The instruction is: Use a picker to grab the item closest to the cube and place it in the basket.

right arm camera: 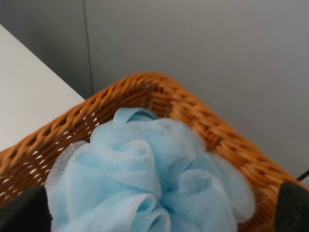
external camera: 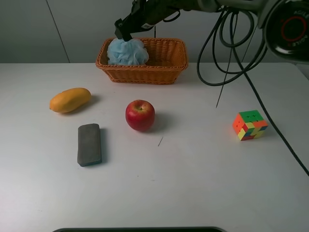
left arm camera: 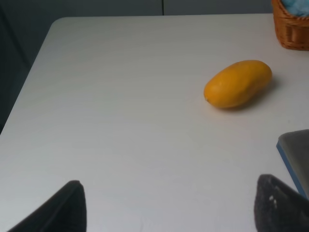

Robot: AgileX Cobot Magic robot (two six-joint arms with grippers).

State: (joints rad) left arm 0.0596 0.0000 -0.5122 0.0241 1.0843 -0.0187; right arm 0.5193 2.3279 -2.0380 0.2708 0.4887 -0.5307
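Observation:
A multicoloured cube (external camera: 250,124) sits on the white table at the right. A red apple (external camera: 140,115) lies in the middle. A wicker basket (external camera: 145,72) stands at the back, with a light blue bath pouf (external camera: 127,52) in its left end. My right gripper (external camera: 123,29) reaches across and hangs just above the pouf. In the right wrist view the right gripper (right arm camera: 159,208) is open, its fingers (right arm camera: 24,208) wide apart on either side of the pouf (right arm camera: 145,174), which rests inside the basket (right arm camera: 159,89). My left gripper (left arm camera: 169,205) is open and empty over bare table.
A yellow mango (external camera: 70,99) lies at the left, also in the left wrist view (left arm camera: 237,83). A grey block (external camera: 89,144) lies in front of it. Black cables (external camera: 227,58) hang from the right arm over the back right of the table.

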